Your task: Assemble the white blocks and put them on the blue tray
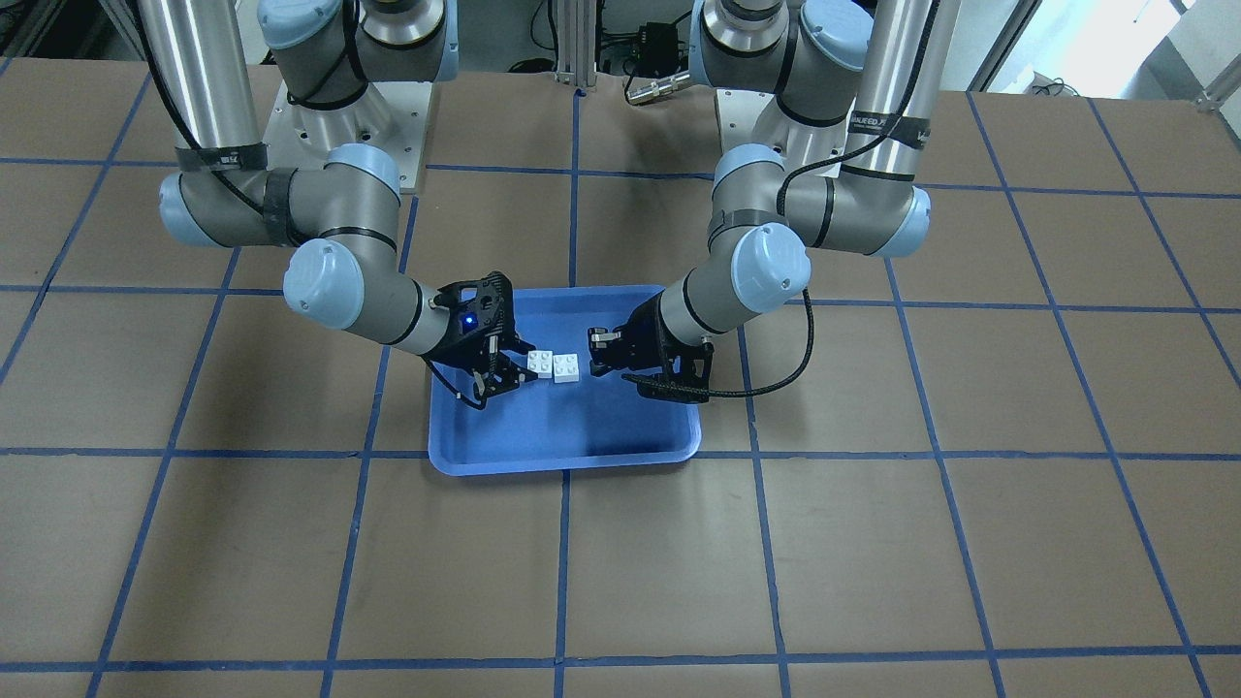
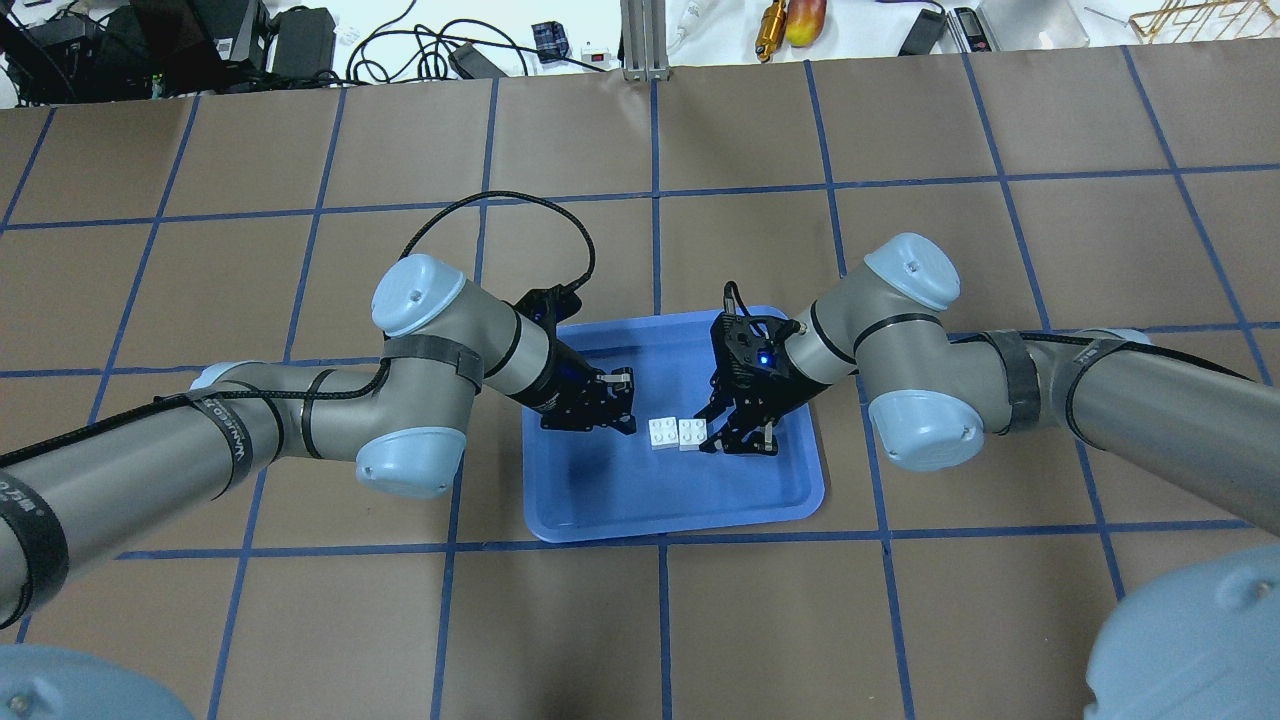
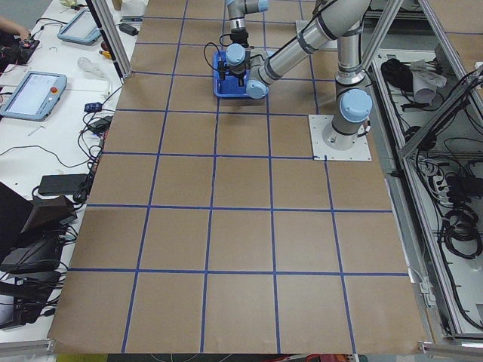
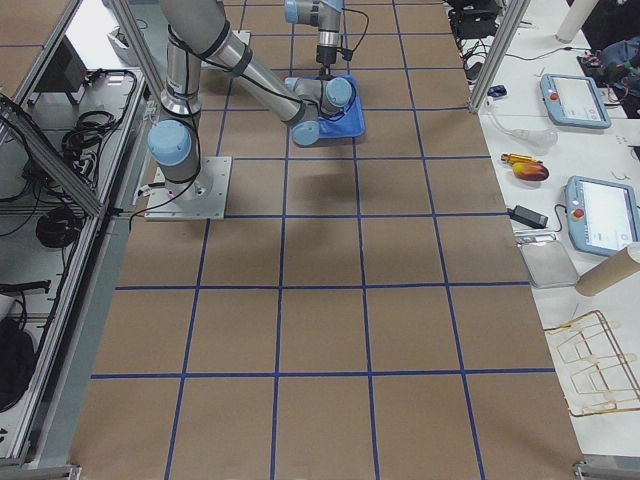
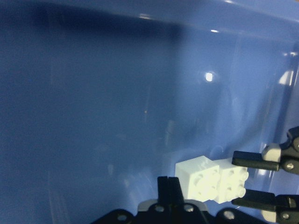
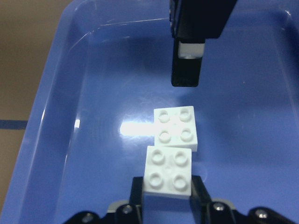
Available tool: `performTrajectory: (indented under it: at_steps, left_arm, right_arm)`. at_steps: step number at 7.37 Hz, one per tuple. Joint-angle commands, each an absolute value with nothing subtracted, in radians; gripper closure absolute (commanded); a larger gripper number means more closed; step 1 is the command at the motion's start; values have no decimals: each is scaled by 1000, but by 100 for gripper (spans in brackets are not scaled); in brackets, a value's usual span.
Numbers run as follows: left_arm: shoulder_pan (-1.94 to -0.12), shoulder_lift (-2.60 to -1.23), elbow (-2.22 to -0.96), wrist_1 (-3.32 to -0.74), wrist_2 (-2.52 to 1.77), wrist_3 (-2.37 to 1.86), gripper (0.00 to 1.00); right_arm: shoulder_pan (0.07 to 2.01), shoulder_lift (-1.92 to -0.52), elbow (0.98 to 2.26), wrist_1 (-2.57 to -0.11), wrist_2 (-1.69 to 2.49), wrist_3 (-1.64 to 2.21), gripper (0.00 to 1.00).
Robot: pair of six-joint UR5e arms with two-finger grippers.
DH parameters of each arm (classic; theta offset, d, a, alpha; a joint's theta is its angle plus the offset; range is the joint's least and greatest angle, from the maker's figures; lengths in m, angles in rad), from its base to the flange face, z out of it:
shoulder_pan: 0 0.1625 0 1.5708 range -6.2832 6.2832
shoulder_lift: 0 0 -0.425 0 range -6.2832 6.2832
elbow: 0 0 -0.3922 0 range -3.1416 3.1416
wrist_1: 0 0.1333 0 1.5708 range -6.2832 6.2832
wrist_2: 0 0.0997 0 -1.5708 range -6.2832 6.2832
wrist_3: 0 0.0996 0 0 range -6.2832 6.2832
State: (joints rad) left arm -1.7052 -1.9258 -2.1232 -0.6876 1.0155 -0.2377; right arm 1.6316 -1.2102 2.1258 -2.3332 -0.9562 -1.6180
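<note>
- The blue tray (image 2: 650, 500), a shallow plastic one with round corners and a raised rim, lies flat on the brown table with blue tape lines (image 2: 300, 280).
- The held white brick (image 2: 692, 434), a small square plastic block with four round bumps on top, is inside the blue tray, near its middle.
- The right gripper (image 2: 712, 438) reaches in over the blue tray's right rim. One black finger presses on each side of the held white brick, so it is grasping it.
- I cannot tell if that brick rests on the tray floor or is lifted a little.
- The loose white brick (image 2: 662, 432), the same kind of block, is also near the tray's middle. It is side by side with the held one and touches it, a bit out of line.
- The left gripper (image 2: 625, 420) is over the left half of the blue tray. Its two fingers are pressed together. It is just beside the loose white brick, with a small gap.
</note>
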Motion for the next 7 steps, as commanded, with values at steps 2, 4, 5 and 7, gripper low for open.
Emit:
performTrajectory:
  at_steps: [2,4,5,7]
  left_arm:
    - [-1707,-1927,-2125,-687,1015,-238,100]
    - [-1720,-1928,-2125,-657,1014,-244,100]
    - [-1732,-1927,-2125,-657,1014,-248,100]
    - [-1732,-1928,-2126,-658,1014,-249,100]
  right_arm:
    - [1632,-1209,2123,-2333,-957,-1615,100]
    - [1632,-1207,2123,-2333,-956,-1617,100]
    - [1632,-1207,2120,-2335,-956,-1617,100]
    - [1634,-1207,2120,-2335,-956,-1618,100]
